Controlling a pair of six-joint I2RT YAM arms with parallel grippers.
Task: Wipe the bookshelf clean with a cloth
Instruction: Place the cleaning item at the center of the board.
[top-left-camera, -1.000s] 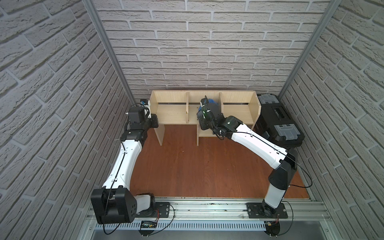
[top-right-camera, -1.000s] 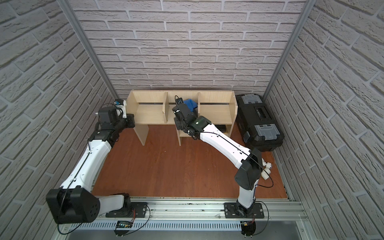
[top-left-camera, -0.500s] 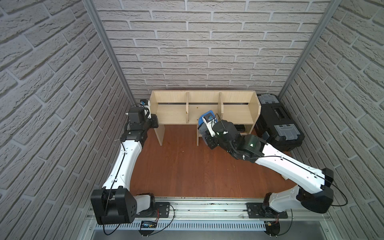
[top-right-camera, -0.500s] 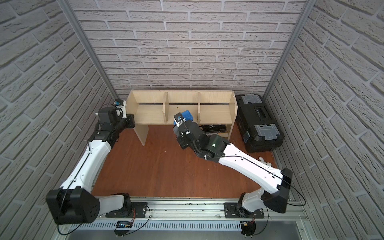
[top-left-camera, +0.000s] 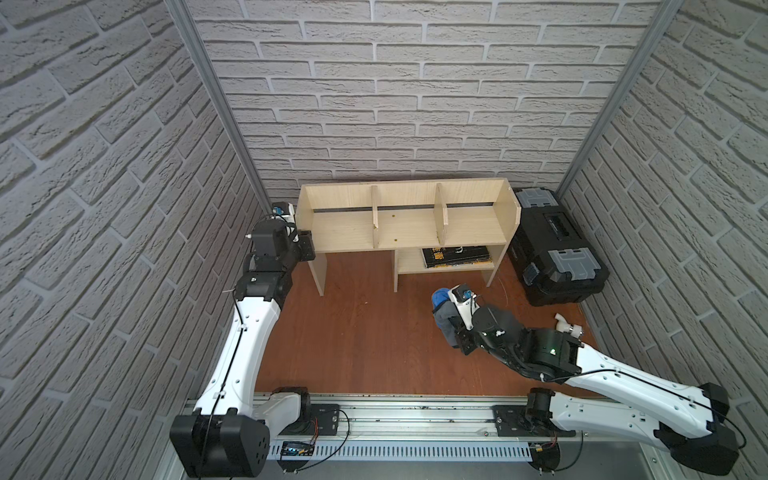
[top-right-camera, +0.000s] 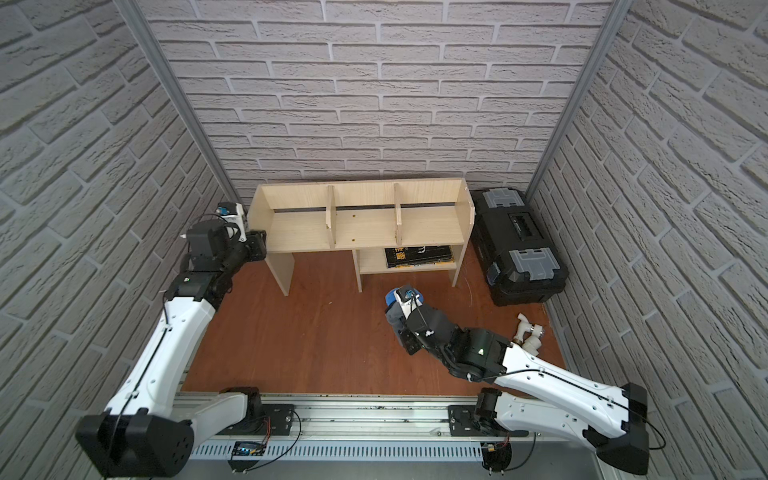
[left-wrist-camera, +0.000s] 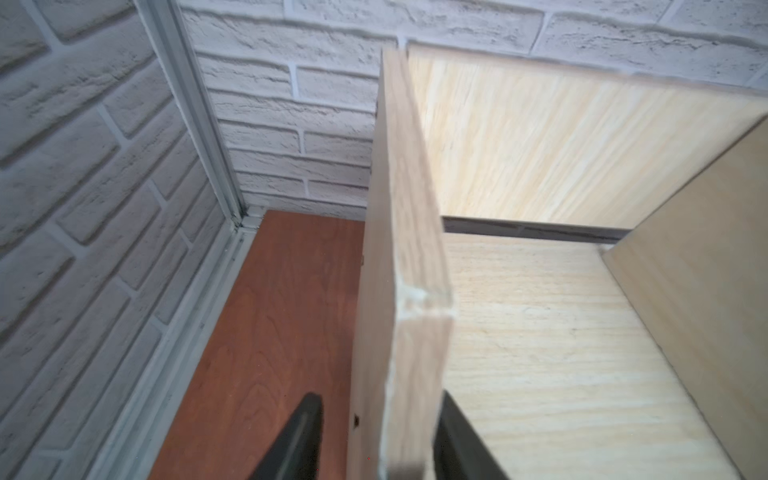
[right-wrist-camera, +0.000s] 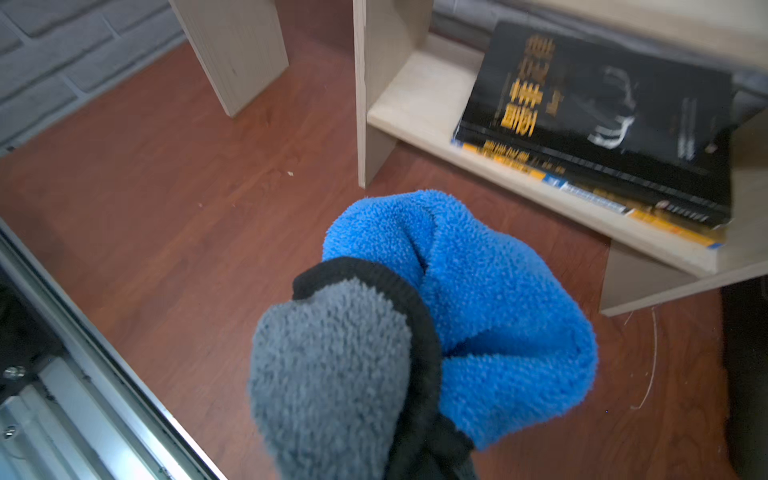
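Right wrist view: blue and grey cloth (right-wrist-camera: 415, 332) bunched up, close to camera. In a top view right claw (top-left-camera: 455, 330) squeezes cloth tight, right of frame middle, below bookshelf (top-left-camera: 407, 226). Left claw (top-left-camera: 305, 245) partly open, fingers either side of bookshelf's frame-left end board.

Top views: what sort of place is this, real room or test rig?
Probably a staged robot test cell, not a real room: brick-pattern wall panels joined by metal corner posts, robot arms bolted to an aluminium rail, and a lone bookshelf on wood-look flooring.
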